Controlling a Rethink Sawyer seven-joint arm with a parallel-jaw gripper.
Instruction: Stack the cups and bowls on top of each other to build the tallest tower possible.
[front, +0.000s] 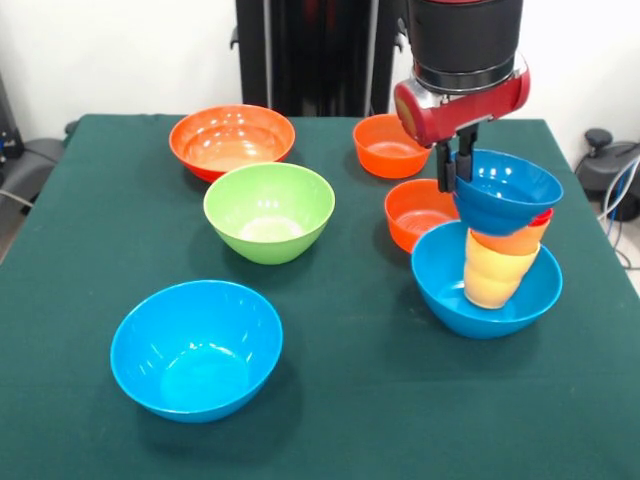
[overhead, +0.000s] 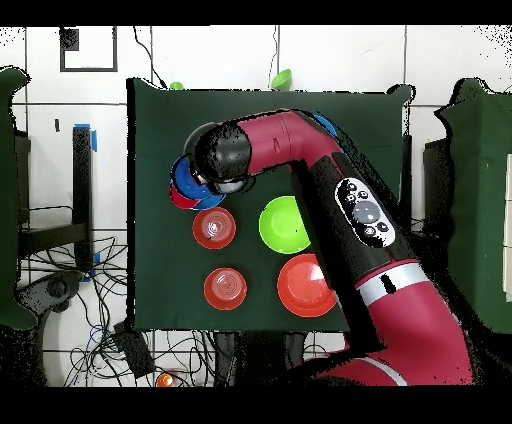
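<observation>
On the green table (front: 340, 400), the gripper (front: 455, 165) pinches the dark blue bowl's (front: 508, 190) rim atop the tower (front: 495, 265); releasing it comes next, I judge.

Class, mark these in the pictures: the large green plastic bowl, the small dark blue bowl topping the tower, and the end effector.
Large green plastic bowl (front: 268, 212), front view, inner wall.
Small dark blue plastic bowl (front: 508, 188), front view, inside surface.
End effector (front: 455, 165), front view, between its fingertips at the bowl's rim.

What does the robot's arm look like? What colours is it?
The arm is thick, round and mostly dark red, with a silver ring around it and a black panel with little round buttons on top. Its joint near the end is a shiny black ball shape. At the tip, a black cylinder sits on a red block, and the hand has thin black fingers.
</observation>
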